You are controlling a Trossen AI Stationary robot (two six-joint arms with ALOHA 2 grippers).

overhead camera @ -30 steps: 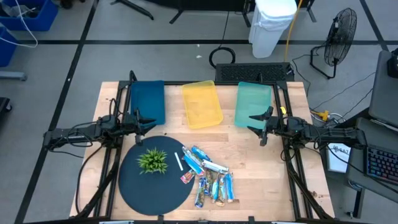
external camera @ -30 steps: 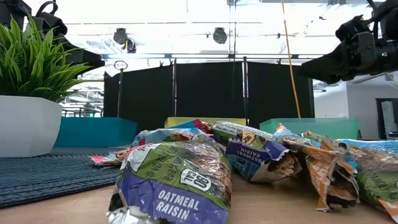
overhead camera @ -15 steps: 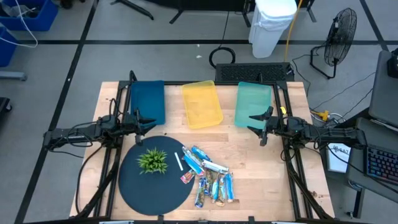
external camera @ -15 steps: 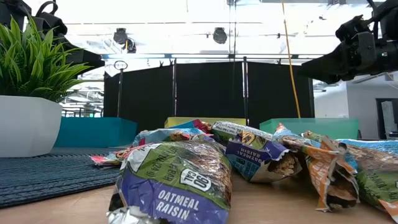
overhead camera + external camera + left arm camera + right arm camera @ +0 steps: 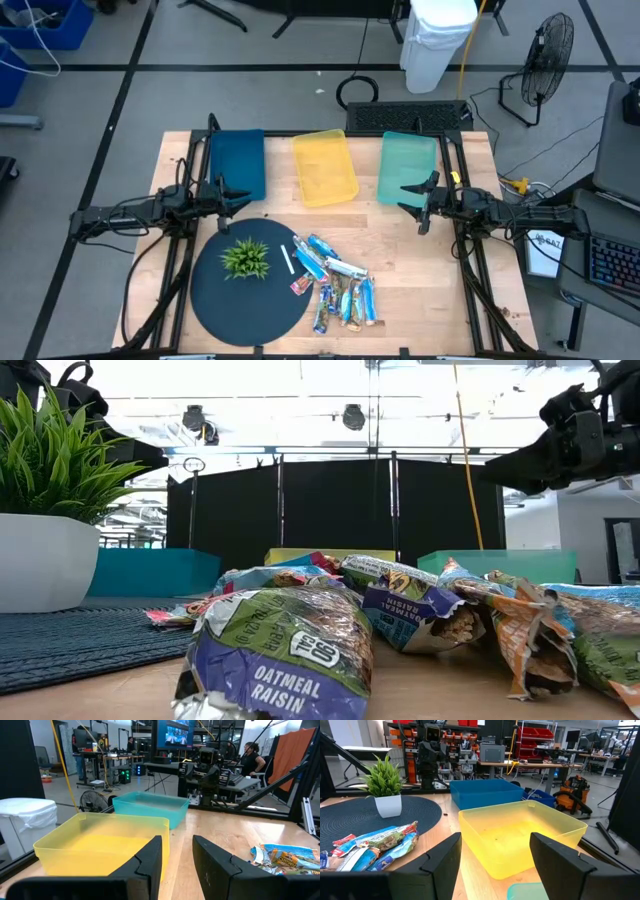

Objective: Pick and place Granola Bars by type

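Note:
The Granola Bars (image 5: 335,280) lie in a loose pile on the wood, beside the round dark mat; most wrappers are light blue and white, one red. The low view shows them close up (image 5: 290,640), the right wrist view far off (image 5: 375,845), the left wrist view only an edge of the pile (image 5: 285,857). My left gripper (image 5: 236,196) hovers at the table's left, near the dark blue bin, open and empty (image 5: 177,855). My right gripper (image 5: 408,198) hovers at the table's right, in front of the teal bin, open and empty (image 5: 495,855).
Three bins stand along the far edge: dark blue (image 5: 237,163), yellow (image 5: 325,168), teal (image 5: 408,165). A potted green plant (image 5: 246,258) stands on the round dark mat (image 5: 220,300). A thin white stick (image 5: 285,260) lies at the mat's edge. Bare wood lies between bins and pile.

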